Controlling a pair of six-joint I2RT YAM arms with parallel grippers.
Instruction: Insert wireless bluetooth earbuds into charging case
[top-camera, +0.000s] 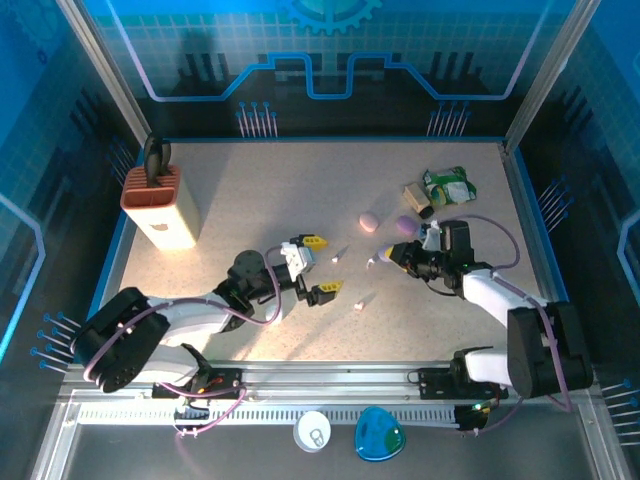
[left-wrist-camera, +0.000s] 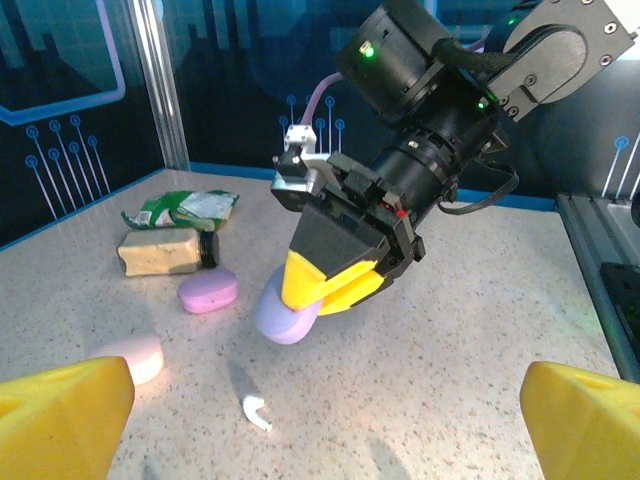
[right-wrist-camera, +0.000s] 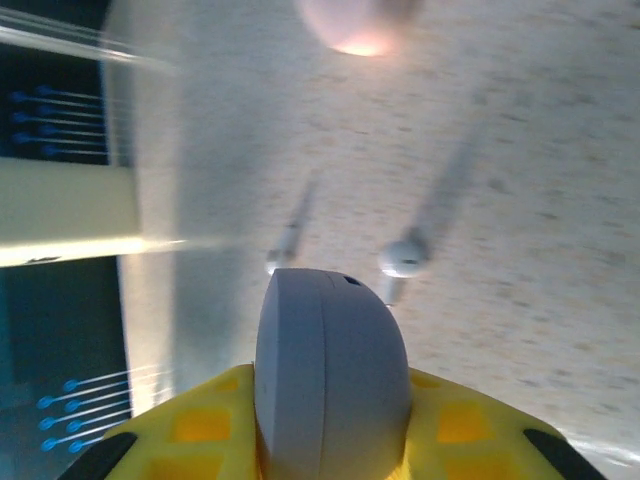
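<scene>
My right gripper (top-camera: 385, 258) (left-wrist-camera: 330, 285) (right-wrist-camera: 330, 425) is shut on a closed lilac charging case (left-wrist-camera: 285, 315) (right-wrist-camera: 330, 370), held just above the table. Two white earbuds (right-wrist-camera: 403, 258) (right-wrist-camera: 278, 262) lie on the table beyond the case. One of them (left-wrist-camera: 257, 410) shows between the wide-spread yellow fingers of my left gripper (top-camera: 318, 267) (left-wrist-camera: 320, 430), which is open and holds nothing. In the top view small earbuds (top-camera: 335, 259) (top-camera: 359, 303) lie near the left gripper. A second lilac case (top-camera: 405, 225) (left-wrist-camera: 208, 292) and a pink case (top-camera: 368, 220) (left-wrist-camera: 135, 355) rest on the table, closed.
A green snack packet (top-camera: 448, 185) (left-wrist-camera: 180, 208) and a beige block (top-camera: 417, 195) (left-wrist-camera: 160, 250) lie at the back right. An orange-topped holder (top-camera: 160, 205) stands at the back left. A white disc (top-camera: 312, 430) and a blue object (top-camera: 378, 432) sit beyond the front rail.
</scene>
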